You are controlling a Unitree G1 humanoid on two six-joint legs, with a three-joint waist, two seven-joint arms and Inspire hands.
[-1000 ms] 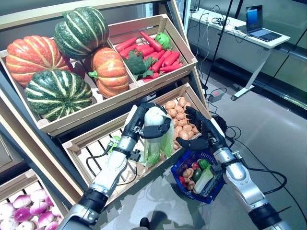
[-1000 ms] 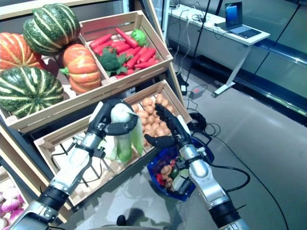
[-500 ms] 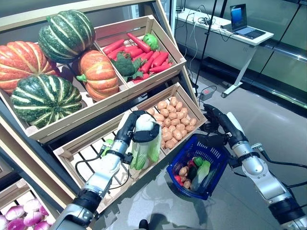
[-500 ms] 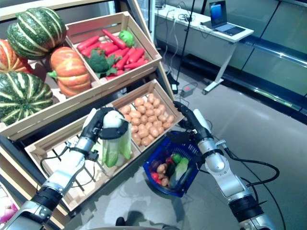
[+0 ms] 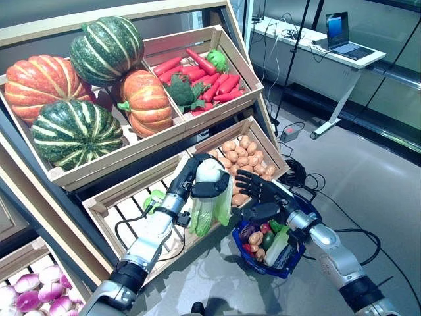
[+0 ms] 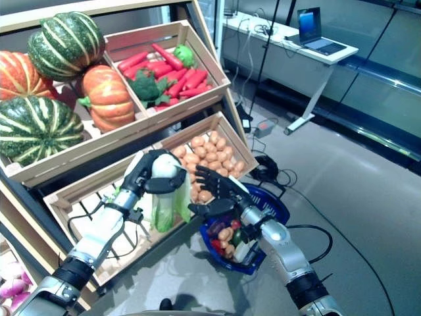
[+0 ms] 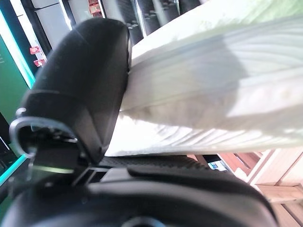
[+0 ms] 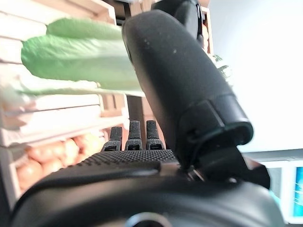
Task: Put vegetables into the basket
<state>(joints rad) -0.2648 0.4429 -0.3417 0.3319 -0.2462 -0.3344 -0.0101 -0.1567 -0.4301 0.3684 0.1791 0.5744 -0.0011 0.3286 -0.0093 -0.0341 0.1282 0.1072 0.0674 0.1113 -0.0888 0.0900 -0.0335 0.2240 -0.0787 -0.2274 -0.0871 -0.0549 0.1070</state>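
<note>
My left hand (image 5: 192, 176) is shut on a cabbage (image 5: 212, 205) with a white stem and green leaves. It holds it upright in front of the stand's lower crate. The cabbage fills the left wrist view (image 7: 213, 85) beside the thumb (image 7: 80, 85). My right hand (image 5: 262, 196) is open with fingers spread, right beside the cabbage and just above the blue basket's rim (image 5: 310, 216). The basket stands on the floor and holds small brown, red and green vegetables (image 5: 255, 238) and a long pale one (image 5: 279, 247). The right wrist view shows the cabbage leaves (image 8: 75, 61) past the thumb (image 8: 180, 85).
The wooden stand (image 5: 131, 197) with its slanted crates rises at the left, and its lower crate edge (image 5: 266, 141) lies close behind both hands. A white table with a laptop (image 5: 342, 29) stands at the back right. Grey floor (image 5: 368, 178) spreads to the right of the basket.
My right hand has swung back from the basket's far side to beside the cabbage, over the basket. My left hand keeps hold of the cabbage. The whole view has shifted slightly.
</note>
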